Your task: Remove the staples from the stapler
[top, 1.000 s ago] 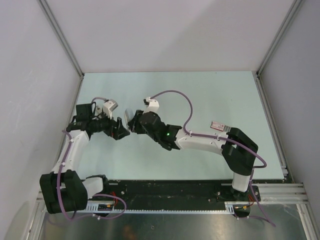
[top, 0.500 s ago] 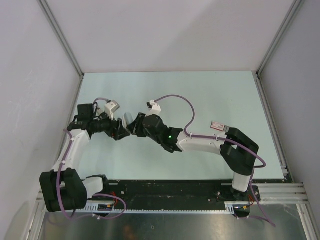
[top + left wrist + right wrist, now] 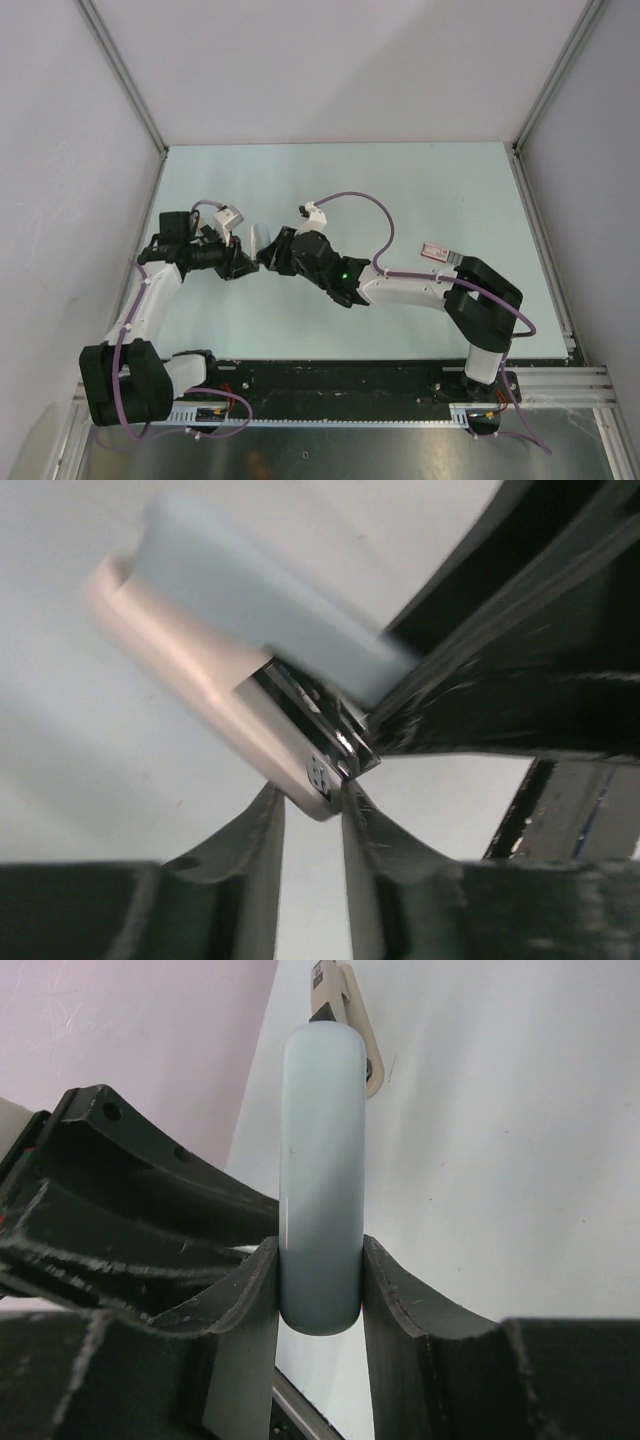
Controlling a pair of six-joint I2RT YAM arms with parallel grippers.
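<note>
- The right jaws squeeze the blue stapler (image 3: pixel 320 1140).
- The left jaws sit close around the stapler's metal end. I cannot tell if they pinch it.
- The staples seem to be inside the stapler. Next, pull that end out.
- A small pinkish piece (image 3: pixel 437 251) lies well right of the stapler, not in the way.

The left arm (image 3: pixel 150 300) and right arm (image 3: pixel 410 285) are built from white links and black joint housings. Purple cables (image 3: pixel 352 196) are looped along both. The right tool (image 3: pixel 320 1260) is fitted with matte black fingers (image 3: pixel 440 1360).
</note>
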